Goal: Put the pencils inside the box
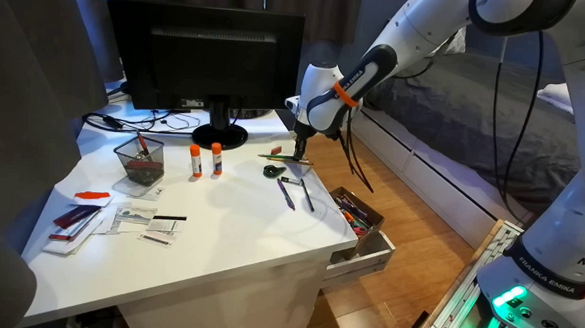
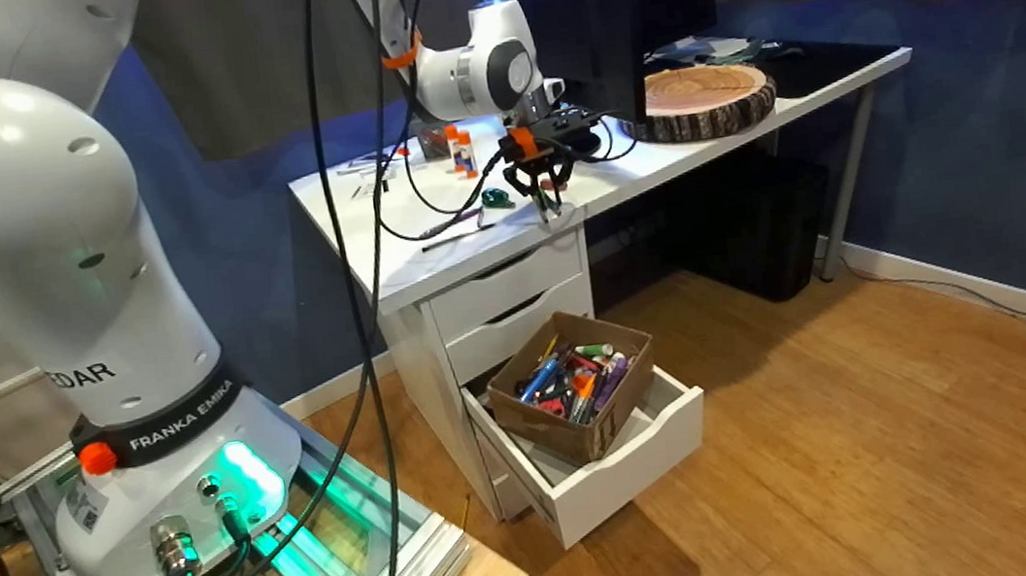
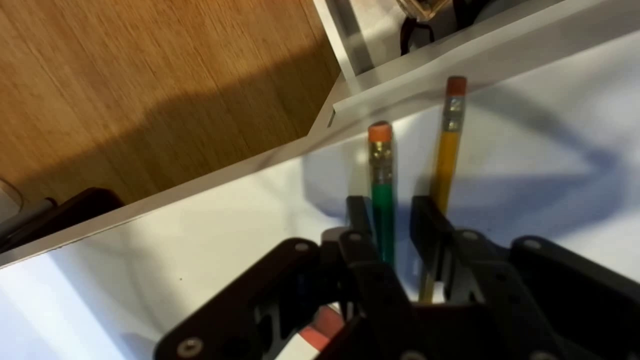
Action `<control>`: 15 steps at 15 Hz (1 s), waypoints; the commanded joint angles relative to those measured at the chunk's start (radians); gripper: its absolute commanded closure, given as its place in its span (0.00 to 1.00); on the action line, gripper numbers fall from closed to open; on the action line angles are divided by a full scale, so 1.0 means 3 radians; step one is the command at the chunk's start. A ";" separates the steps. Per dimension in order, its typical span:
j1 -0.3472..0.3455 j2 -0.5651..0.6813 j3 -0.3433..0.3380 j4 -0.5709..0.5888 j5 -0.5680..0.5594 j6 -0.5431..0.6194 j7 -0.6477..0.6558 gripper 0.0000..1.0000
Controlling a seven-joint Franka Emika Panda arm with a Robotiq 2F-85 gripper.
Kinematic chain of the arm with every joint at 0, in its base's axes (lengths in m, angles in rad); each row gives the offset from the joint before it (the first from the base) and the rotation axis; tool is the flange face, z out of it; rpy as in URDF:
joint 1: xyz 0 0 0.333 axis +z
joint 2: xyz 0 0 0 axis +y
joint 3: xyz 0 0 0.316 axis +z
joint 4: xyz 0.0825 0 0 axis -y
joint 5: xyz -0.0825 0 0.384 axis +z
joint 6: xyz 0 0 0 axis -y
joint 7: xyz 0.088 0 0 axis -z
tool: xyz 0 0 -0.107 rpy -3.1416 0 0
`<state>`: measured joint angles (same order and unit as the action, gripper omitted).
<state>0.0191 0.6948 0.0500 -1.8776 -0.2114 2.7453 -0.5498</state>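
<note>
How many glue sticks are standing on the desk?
2. One glue stick is nearer the mesh cup; the other glue stick is beside it, nearer the purple pen. The box is too jumbled to tell if more hide there.

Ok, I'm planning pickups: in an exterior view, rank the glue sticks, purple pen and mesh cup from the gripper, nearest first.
1. Purple pen, lower in that view than the gripper
2. Glue sticks, left of it
3. Mesh cup, farther left
</note>
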 commanded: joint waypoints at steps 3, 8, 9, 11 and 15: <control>-0.0026 0.0085 0.0040 0.0134 -0.0129 -0.0126 0.0056 0.83; -0.0040 0.0057 0.0059 0.0160 -0.0143 -0.0336 0.0005 0.97; -0.0046 0.0037 0.0057 0.0158 -0.0145 -0.0384 -0.0005 0.97; -0.0114 -0.0053 0.0107 0.0105 -0.0113 -0.0438 -0.0094 0.97; -0.0334 -0.0270 0.0292 -0.0089 0.0007 -0.0344 -0.0364 0.97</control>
<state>-0.0193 0.6796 0.0826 -1.8506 -0.2230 2.6491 -0.5947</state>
